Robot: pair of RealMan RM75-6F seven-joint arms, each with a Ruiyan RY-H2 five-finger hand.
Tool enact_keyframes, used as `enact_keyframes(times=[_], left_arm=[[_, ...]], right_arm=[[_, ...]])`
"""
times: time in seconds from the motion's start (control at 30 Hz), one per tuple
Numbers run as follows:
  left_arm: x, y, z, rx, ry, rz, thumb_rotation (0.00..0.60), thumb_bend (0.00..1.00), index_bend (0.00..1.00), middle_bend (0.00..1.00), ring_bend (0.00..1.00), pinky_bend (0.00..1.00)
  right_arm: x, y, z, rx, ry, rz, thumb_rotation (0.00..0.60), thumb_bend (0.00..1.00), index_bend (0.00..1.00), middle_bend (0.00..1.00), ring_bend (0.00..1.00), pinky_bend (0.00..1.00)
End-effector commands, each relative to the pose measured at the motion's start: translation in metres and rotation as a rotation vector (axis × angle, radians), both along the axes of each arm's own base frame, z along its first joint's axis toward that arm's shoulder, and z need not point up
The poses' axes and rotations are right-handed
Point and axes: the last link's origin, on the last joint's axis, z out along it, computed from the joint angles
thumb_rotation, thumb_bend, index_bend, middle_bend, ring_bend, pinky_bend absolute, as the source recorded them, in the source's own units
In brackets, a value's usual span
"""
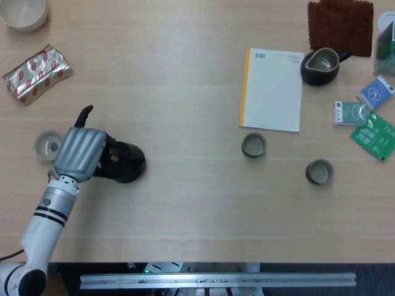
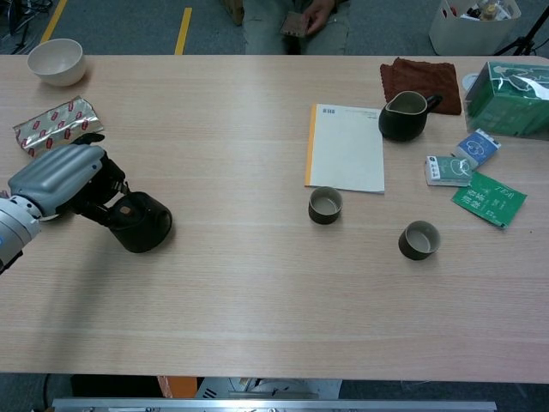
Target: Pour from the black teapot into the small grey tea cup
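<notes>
My left hand (image 1: 78, 153) grips the black teapot (image 1: 125, 163) from its left side, fingers wrapped around it. In the chest view the left hand (image 2: 58, 178) holds the teapot (image 2: 141, 222) raised off the table and tipped, its rounded underside turned toward the right. A small light grey tea cup (image 1: 45, 145) stands just left of the hand, partly covered by it; the chest view shows only a sliver of this cup. The spout is hidden. My right hand is in neither view.
Two darker cups (image 1: 253, 145) (image 1: 320, 172) stand right of centre, below a white notebook (image 1: 273, 89). A dark pitcher (image 1: 321, 65), a brown cloth (image 1: 340, 23) and tea packets (image 1: 374, 137) lie at the right. A foil snack bag (image 1: 36, 73) and a white bowl (image 1: 23, 12) are far left.
</notes>
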Motion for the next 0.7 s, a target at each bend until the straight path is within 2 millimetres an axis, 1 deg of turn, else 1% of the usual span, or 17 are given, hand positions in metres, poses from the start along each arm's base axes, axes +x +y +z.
enact_keyframes(times=[0.03, 0.23, 0.3, 0.37, 0.4, 0.53, 0.7], left_arm=[[-0.002, 0.000, 0.005, 0.012, -0.008, 0.004, 0.373, 0.06, 0.85, 0.91, 0.72, 0.00], [-0.002, 0.001, 0.017, 0.043, -0.022, 0.008, 0.336, 0.06, 0.85, 0.91, 0.72, 0.00], [-0.003, 0.001, 0.021, 0.050, -0.028, 0.011, 0.279, 0.06, 0.85, 0.91, 0.72, 0.00], [-0.002, 0.002, 0.024, 0.058, -0.034, 0.014, 0.236, 0.05, 0.85, 0.91, 0.72, 0.00], [-0.003, 0.002, 0.026, 0.062, -0.037, 0.017, 0.227, 0.05, 0.85, 0.91, 0.72, 0.00], [-0.003, 0.003, 0.031, 0.083, -0.039, 0.018, 0.226, 0.05, 0.86, 0.92, 0.73, 0.00], [-0.002, 0.001, 0.036, 0.105, -0.029, 0.012, 0.258, 0.05, 0.88, 0.94, 0.75, 0.00]], right_arm=[[0.001, -0.001, 0.000, 0.004, 0.003, 0.004, 0.600, 0.15, 0.27, 0.25, 0.14, 0.27], [0.006, -0.005, -0.002, 0.018, 0.015, 0.023, 0.600, 0.15, 0.27, 0.25, 0.14, 0.27], [0.008, -0.008, -0.004, 0.026, 0.021, 0.033, 0.600, 0.15, 0.27, 0.25, 0.14, 0.27], [0.011, -0.010, -0.005, 0.034, 0.029, 0.044, 0.600, 0.15, 0.27, 0.25, 0.14, 0.27], [0.013, -0.012, -0.005, 0.039, 0.033, 0.050, 0.600, 0.15, 0.27, 0.25, 0.14, 0.27], [0.019, -0.016, -0.008, 0.057, 0.052, 0.079, 0.600, 0.15, 0.27, 0.25, 0.14, 0.27], [0.027, -0.022, -0.010, 0.077, 0.081, 0.110, 0.600, 0.15, 0.27, 0.25, 0.14, 0.27]])
